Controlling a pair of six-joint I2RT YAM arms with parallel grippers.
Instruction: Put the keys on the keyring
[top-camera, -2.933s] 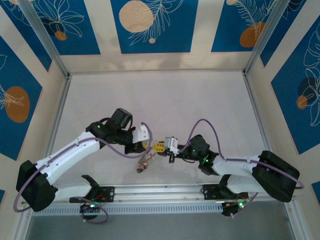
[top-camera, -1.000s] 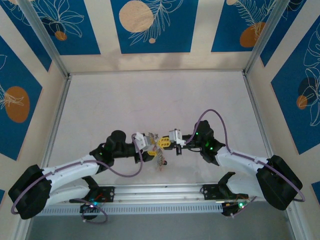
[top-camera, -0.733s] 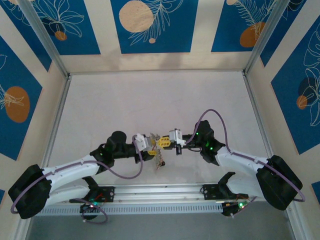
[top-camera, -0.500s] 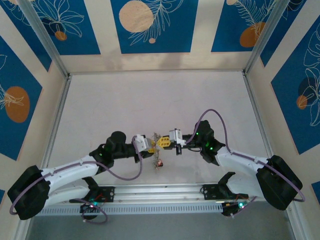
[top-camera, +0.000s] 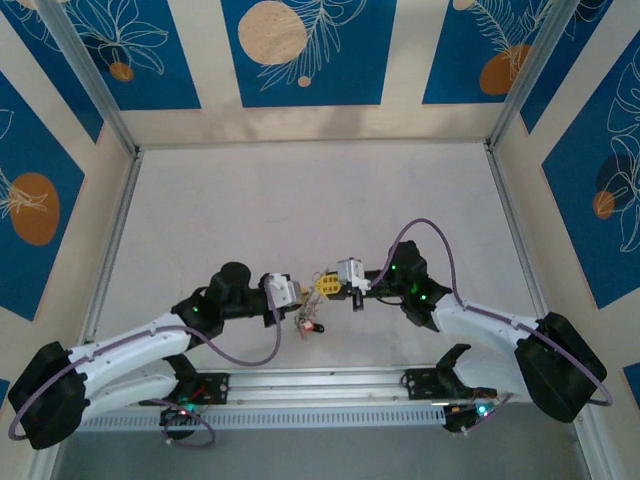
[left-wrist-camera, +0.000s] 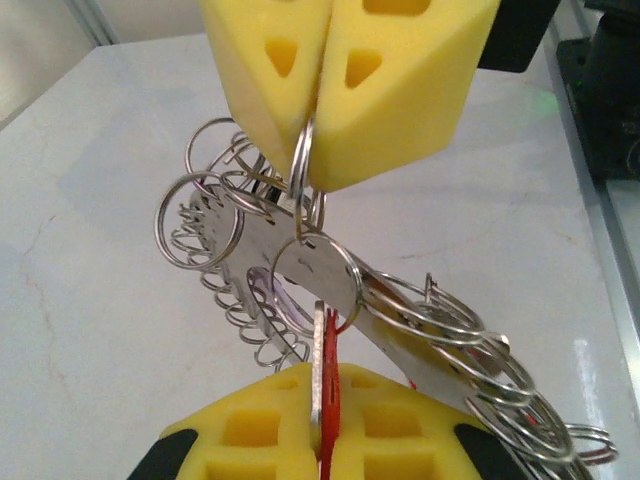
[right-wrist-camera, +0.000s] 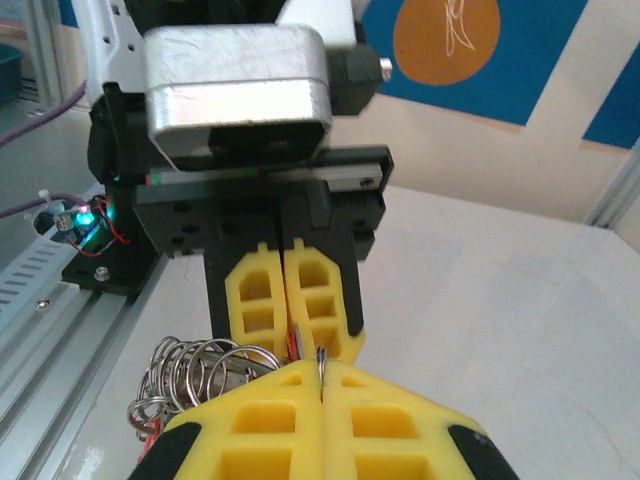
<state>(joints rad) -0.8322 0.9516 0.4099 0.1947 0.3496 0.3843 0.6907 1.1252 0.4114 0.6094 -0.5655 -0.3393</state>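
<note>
Step in hand: passing the bunch of keys and rings from the right gripper to the left. In the left wrist view, the right gripper (left-wrist-camera: 315, 180), at top centre, is clenched on the keyring (left-wrist-camera: 318, 272), which hangs at frame centre. The left gripper (left-wrist-camera: 322, 390), at the bottom edge, is clenched on a red key (left-wrist-camera: 320, 345) directly below the ring. Next, the right gripper should probably be opened, the left grip being kept firm.
</note>
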